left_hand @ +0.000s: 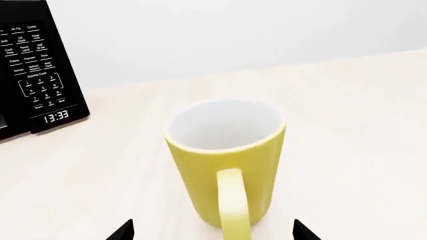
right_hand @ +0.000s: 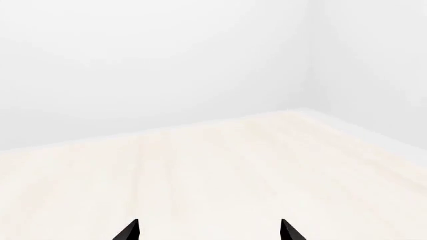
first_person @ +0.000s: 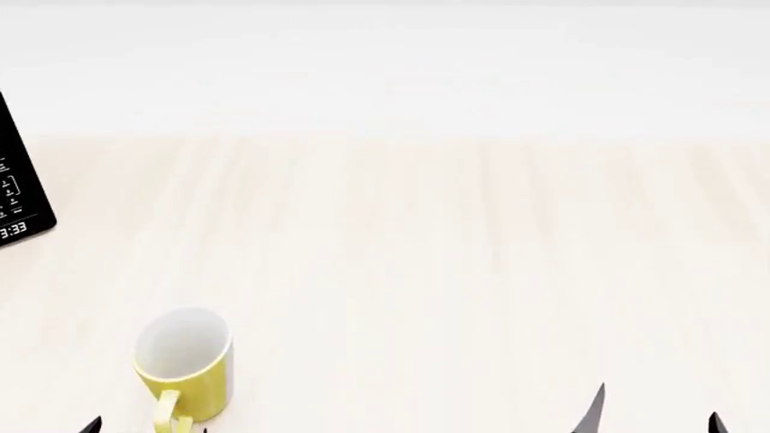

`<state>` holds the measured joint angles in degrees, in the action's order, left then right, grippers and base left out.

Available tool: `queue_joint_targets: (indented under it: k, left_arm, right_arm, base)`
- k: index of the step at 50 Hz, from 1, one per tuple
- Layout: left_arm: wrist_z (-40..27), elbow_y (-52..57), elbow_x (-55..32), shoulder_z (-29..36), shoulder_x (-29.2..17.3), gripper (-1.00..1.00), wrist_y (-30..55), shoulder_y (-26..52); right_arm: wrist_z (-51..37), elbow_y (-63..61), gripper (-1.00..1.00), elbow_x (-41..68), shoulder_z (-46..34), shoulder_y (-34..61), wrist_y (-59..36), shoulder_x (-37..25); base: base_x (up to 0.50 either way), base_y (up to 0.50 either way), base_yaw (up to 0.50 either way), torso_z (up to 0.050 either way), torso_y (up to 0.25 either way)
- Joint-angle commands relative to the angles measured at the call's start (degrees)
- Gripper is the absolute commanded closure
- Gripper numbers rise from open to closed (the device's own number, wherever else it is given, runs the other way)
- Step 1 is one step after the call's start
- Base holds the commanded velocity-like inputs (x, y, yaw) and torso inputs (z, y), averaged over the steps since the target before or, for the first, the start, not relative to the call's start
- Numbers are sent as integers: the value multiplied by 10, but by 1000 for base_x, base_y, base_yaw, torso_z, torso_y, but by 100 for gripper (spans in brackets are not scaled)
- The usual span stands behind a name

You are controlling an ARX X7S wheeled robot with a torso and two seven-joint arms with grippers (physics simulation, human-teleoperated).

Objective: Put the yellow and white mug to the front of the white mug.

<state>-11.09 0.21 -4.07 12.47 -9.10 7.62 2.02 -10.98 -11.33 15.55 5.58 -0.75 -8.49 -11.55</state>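
1 yellow and white mug (first_person: 186,363) | 1 microwave (left_hand: 37,70) | 2 grippers, spread: left gripper (left_hand: 212,231), right gripper (right_hand: 209,231)

A pale wooden counter (first_person: 457,253) carries the upright yellow and white mug (first_person: 187,365) and a black microwave (first_person: 18,198).

Mug (left_hand: 223,165) yellow outside with yellow handle, white inside and rim. Counter (first_person: 457,262) pale cream wood grain, faint streaks. Microwave (left_hand: 37,75) black, white keypad print and clock digits. Wall (right_hand: 153,60) plain white. Gripper fingertips (right_hand: 130,231) look black, barely in view.
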Motion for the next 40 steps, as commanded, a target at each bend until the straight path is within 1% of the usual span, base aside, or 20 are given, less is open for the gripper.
queue_joint_targets:
  k: [1, 8, 15, 23, 29, 35, 40]
  left_arm:
    - [-13, -39, -13, -4, 16, -100, -14, 24]
    - [-27, -35, -31, -13, 30, -100, -18, 27]
    - [-33, -43, -36, -7, 34, -100, -24, 31]
    - [-30, -56, -62, -9, 40, -100, -33, 34]
    - [-32, -58, -69, -4, 42, -100, -33, 39]
    - [-30, -83, -76, 6, 50, -100, -40, 47]
    - [-29, -90, -81, 10, 48, -100, -41, 50]
  right_arm:
    - [-2, 1, -100, 3, -2, -2, 4, -3]
    - [0, 9, -100, 6, -2, -2, 11, -4]
    - [-1, 11, -100, 7, -4, -2, 13, -6]
    - [-1, 18, -100, 9, -7, -1, 18, -6]
    - [-1, 23, -100, 10, -7, 0, 22, -7]
    - [0, 25, -100, 14, -7, -2, 26, -9]
    - [-2, 24, -100, 16, -7, -2, 26, -10]
  base:
    - [0, 0, 0, 0, 0]
    - [0, 0, 0, 0, 0]
    - [0, 0, 0, 0, 0]
    - [0, 0, 0, 0, 0]
    - [0, 0, 0, 0, 0]
    - [0, 0, 0, 0, 0]
    - [0, 0, 0, 0, 0]
